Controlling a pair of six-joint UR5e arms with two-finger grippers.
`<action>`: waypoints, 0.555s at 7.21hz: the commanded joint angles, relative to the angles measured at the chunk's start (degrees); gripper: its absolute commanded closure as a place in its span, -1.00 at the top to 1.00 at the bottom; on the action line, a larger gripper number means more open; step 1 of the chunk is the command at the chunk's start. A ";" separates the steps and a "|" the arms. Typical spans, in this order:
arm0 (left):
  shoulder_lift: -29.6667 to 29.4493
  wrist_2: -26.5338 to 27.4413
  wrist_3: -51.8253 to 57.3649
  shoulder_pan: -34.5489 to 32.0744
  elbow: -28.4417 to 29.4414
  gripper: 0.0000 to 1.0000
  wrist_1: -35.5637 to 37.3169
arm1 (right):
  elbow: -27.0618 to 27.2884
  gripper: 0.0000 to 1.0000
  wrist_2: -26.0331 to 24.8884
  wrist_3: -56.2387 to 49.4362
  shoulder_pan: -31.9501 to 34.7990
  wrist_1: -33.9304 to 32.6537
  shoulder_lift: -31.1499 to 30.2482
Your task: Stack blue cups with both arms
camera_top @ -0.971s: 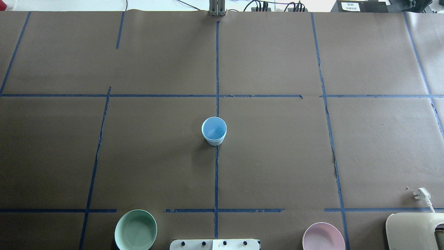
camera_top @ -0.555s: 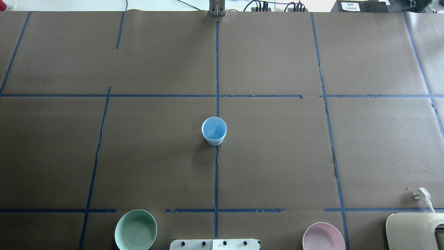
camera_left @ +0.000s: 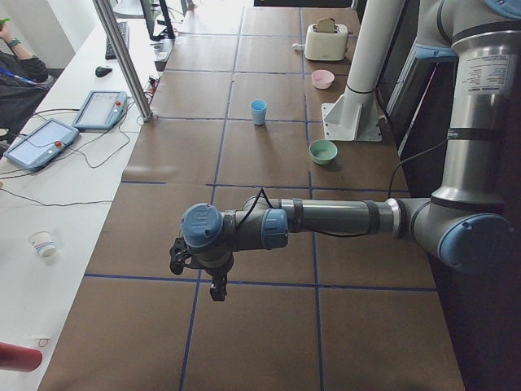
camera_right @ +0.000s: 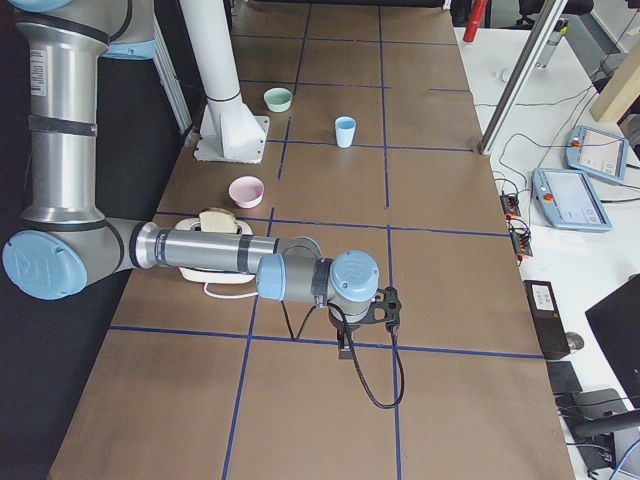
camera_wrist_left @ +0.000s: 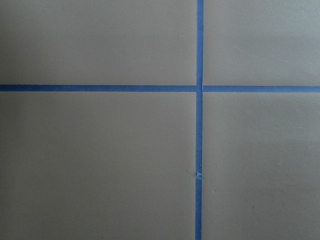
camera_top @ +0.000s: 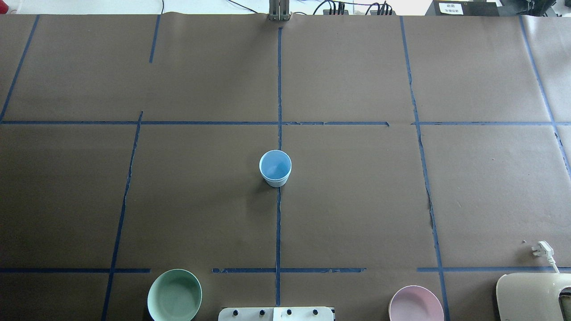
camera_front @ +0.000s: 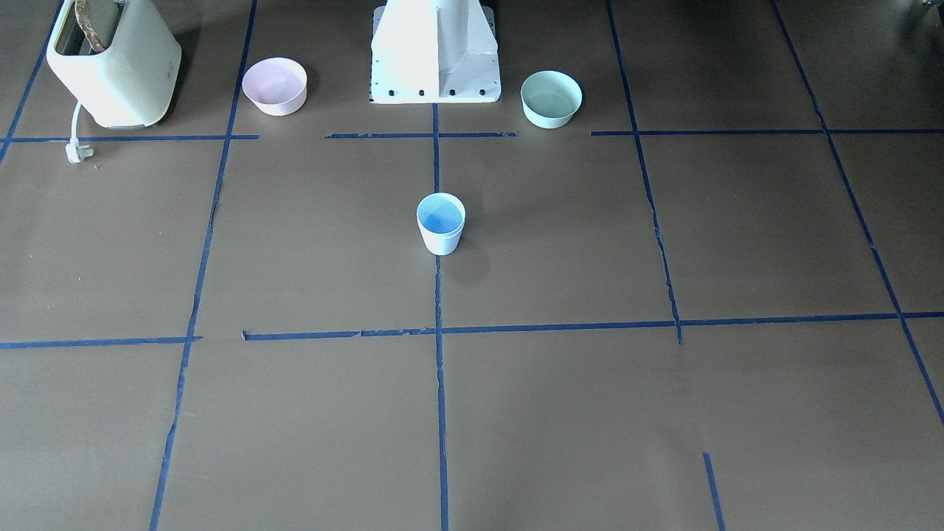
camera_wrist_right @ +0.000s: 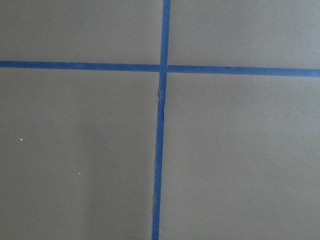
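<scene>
One pale-blue cup [camera_top: 275, 168] with a bright blue inside stands upright on the centre tape line; it also shows in the front view [camera_front: 441, 221] and both side views [camera_left: 259, 111] [camera_right: 345, 131]. I see no second separate blue cup. The left gripper [camera_left: 215, 285] hangs over the brown paper far from the cup, at the table's left end. The right gripper [camera_right: 345, 346] hangs over the paper at the right end. Both show only in side views, so I cannot tell whether they are open or shut. The wrist views show only paper and blue tape.
A mint-green bowl [camera_top: 174, 295] and a pink bowl [camera_top: 415, 304] sit near the white pedestal [camera_front: 435, 51]. A cream toaster [camera_front: 110, 63] with a loose plug [camera_top: 542, 248] stands at the robot's right. Operators' tablets [camera_left: 41, 141] lie beyond the table's far edge.
</scene>
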 commanded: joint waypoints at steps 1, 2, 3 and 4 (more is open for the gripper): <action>0.00 0.00 -0.01 0.00 0.06 1.00 0.00 | -0.03 1.00 -0.01 -0.02 -0.02 -0.01 0.01; -0.09 0.00 -0.01 0.09 0.06 1.00 0.00 | -0.03 1.00 -0.01 -0.02 -0.02 -0.01 0.09; -0.09 0.00 -0.01 0.09 0.06 1.00 0.00 | -0.03 1.00 -0.01 0.07 -0.02 -0.01 0.09; -0.26 0.09 -0.01 0.09 0.06 1.00 0.00 | -0.03 1.00 -0.01 0.07 -0.02 0.08 0.09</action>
